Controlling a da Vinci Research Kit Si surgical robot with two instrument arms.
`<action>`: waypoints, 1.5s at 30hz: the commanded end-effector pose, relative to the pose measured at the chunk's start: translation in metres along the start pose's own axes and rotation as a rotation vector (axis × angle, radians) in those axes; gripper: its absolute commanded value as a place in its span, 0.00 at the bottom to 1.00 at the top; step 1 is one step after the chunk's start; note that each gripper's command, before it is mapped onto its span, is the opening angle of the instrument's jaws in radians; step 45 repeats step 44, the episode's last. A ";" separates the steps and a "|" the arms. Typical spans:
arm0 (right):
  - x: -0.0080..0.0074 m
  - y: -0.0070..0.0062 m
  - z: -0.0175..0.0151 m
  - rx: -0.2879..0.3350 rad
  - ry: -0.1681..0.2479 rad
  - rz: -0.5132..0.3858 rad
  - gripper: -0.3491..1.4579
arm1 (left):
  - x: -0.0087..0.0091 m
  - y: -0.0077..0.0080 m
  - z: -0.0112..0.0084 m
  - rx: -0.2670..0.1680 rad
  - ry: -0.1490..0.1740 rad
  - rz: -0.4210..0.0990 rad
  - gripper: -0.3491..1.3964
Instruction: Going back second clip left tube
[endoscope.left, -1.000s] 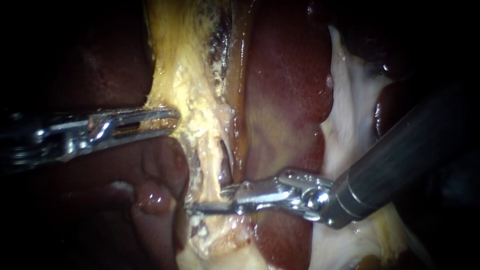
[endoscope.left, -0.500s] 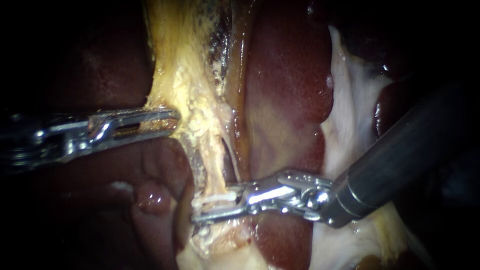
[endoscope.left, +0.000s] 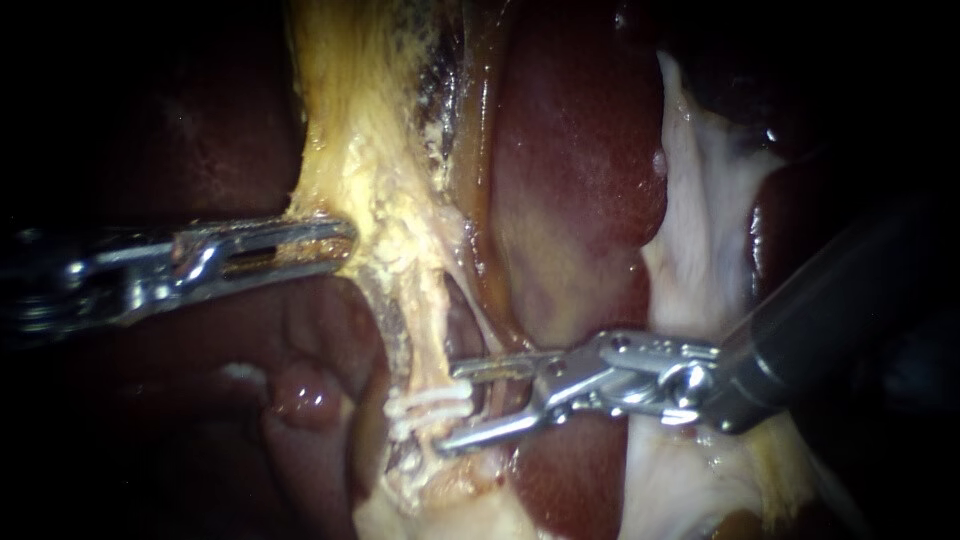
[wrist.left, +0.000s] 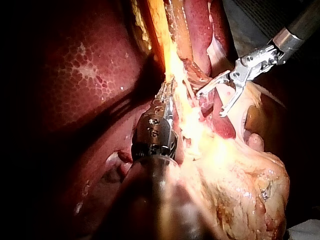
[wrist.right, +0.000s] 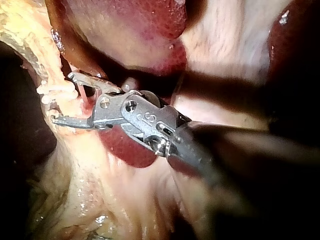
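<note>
Item: clip (endoscope.left: 428, 405) seated across the left tube (endoscope.left: 432, 340); right instrument (endoscope.left: 455, 408) just beside it, jaws agape and empty; left instrument (endoscope.left: 340, 242) above the clip, jaws clamped on yellow tissue (endoscope.left: 380, 200) (for tension, I judge); step in hand: backing off, next a straight retreat clear of it.

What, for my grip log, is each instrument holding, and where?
Left instrument: edge of the yellowish tissue. Right instrument: nothing, jaws open astride the clip.
</note>
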 end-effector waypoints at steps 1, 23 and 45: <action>0.0006 0.0000 -0.0009 -0.004 0.004 -0.011 0.52 | 0.0000 0.0000 0.0000 0.000 0.000 0.000 0.00; 0.0059 -0.0006 -0.0082 -0.055 0.043 -0.179 0.52 | 0.0031 0.0008 0.0067 0.002 0.042 -0.011 0.00; 0.0059 -0.0006 -0.0083 -0.054 0.040 -0.221 0.52 | 0.0034 0.0010 0.0103 0.005 0.071 -0.011 0.00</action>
